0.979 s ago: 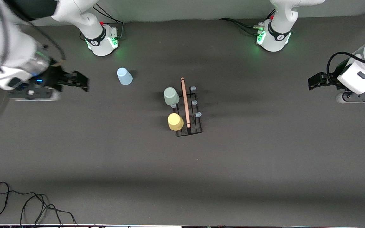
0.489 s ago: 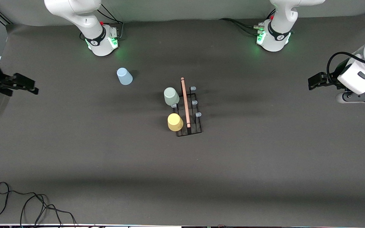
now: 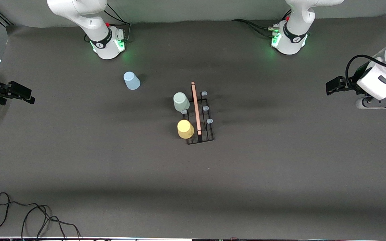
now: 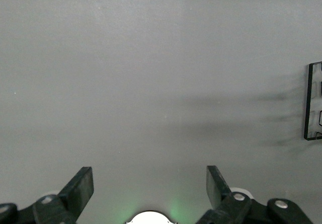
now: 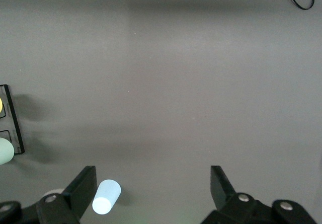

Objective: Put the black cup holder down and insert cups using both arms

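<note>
The black cup holder is standing mid-bench, with the mint cup and yellow cup sitting on its prongs facing the right arm's end. The blue cup is lying loose near the right arm's base, apparently awaiting insertion. The right hand and the waiting left hand are hovering at the bench's ends, fingers spread, holding nothing.

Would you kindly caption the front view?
Mint cup and yellow cup on rack; blue cup apart.

- Right hand hangs over the bench at the right arm's end, fingers spread apart, empty.
- Left hand hangs over the left arm's end, fingers spread, empty.
</note>
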{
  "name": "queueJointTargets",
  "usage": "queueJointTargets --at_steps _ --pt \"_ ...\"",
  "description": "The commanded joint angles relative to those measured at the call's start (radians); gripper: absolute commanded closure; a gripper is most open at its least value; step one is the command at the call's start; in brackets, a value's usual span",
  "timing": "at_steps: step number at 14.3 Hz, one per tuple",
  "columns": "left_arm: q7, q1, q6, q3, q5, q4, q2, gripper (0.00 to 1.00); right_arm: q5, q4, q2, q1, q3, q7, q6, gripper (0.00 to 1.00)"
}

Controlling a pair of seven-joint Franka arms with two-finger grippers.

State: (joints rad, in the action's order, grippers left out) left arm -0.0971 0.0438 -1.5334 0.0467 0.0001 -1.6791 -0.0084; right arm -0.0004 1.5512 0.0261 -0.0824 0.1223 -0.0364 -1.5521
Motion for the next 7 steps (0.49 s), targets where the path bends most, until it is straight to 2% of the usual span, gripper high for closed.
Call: queueJointTargets --at_steps 1,7 --pt "0.013 0.002 0.001 -0.002 0.001 0.004 -0.005 0.0 -0.023 -0.028 0.015 0.001 -0.006 -0.01 0.004 0.0" --pt "0.013 0.002 -0.001 -0.001 -0.002 0.004 -0.005 0.0 -0.023 -0.025 0.015 0.001 -0.004 -0.005 0.01 0.0"
